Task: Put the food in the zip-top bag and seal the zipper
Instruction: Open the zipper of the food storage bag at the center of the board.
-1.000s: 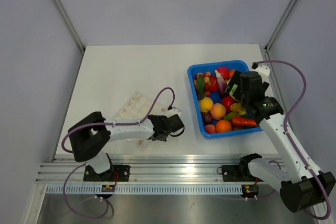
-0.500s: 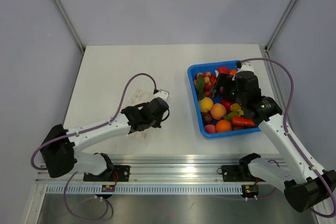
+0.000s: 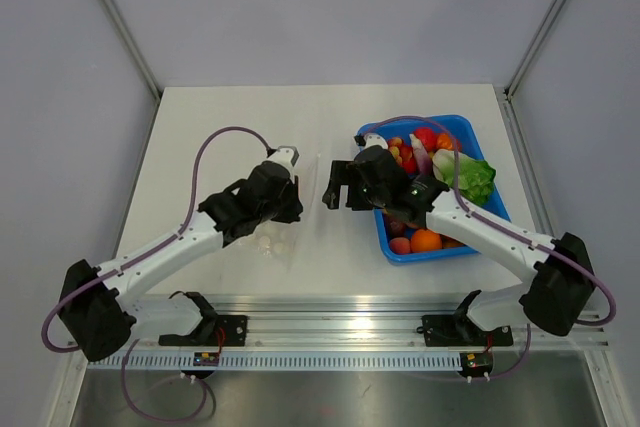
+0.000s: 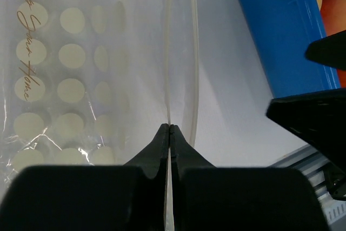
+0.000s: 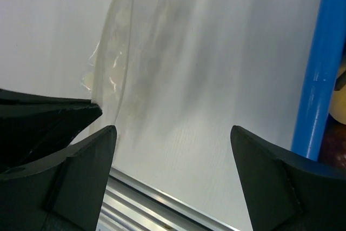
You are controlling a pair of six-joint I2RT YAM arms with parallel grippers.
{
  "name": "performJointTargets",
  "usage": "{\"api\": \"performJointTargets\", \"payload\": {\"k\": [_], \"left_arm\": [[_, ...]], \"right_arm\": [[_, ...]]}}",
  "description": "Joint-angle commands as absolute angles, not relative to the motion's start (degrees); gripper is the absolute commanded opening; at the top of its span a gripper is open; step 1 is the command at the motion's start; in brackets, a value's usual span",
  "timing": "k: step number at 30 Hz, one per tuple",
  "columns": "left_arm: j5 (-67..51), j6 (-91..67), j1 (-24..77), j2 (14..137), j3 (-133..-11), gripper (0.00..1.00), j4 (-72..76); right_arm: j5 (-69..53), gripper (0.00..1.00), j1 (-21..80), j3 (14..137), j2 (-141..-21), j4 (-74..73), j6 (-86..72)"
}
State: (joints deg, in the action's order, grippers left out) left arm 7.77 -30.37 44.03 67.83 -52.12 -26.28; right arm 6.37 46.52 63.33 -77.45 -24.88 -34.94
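Note:
The clear zip-top bag (image 4: 70, 79) with white dots hangs from my left gripper, mostly hidden under my left arm in the top view, where a crumpled corner of the bag (image 3: 270, 242) shows. My left gripper (image 4: 170, 127) is shut on the bag's edge, where the pale zipper strip (image 4: 181, 52) runs. My right gripper (image 3: 335, 184) hangs open over bare table between the bag and the blue tray (image 3: 385, 227), nothing between its fingers (image 5: 102, 144). The food stays in the tray: green lettuce (image 3: 470, 179), an orange (image 3: 425, 240), red and yellow pieces.
The blue tray's wall (image 5: 316, 79) stands just right of the right gripper. The table's near edge with its metal rail (image 5: 162, 201) lies well away from both grippers. The left gripper's dark fingers (image 5: 43, 114) show at the left of the right wrist view.
The left arm lifted the bag's edge off the table. The right arm left the tray and moved left over the table, uncovering the lettuce.

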Motion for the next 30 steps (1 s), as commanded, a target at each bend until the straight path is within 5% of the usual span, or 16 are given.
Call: {"api": "performJointTargets", "payload": {"k": [1, 20, 23, 27, 30], "left_arm": [[5.1, -32.2, 43.1, 65.8, -55.1, 0.0, -23.5], [3.0, -33.0, 41.8, 64.9, -55.5, 0.0, -22.9], [2.6, -33.1, 41.7, 64.2, -55.6, 0.0, -22.9], [2.3, -33.2, 41.2, 63.1, -54.8, 0.0, -23.0], [1.3, -33.6, 40.8, 62.3, -54.2, 0.0, -22.4]], "right_arm": [[6.3, 0.93, 47.0, 65.7, -80.0, -20.0, -39.0], [5.0, 0.9, 49.9, 67.5, -85.1, -16.1, -40.2], [6.6, 0.8, 49.8, 67.2, -86.3, -16.0, -40.8], [7.5, 0.54, 49.9, 65.3, -85.9, -13.0, -40.8], [6.9, 0.5, 49.9, 66.4, -86.8, -13.0, -39.9]]}}
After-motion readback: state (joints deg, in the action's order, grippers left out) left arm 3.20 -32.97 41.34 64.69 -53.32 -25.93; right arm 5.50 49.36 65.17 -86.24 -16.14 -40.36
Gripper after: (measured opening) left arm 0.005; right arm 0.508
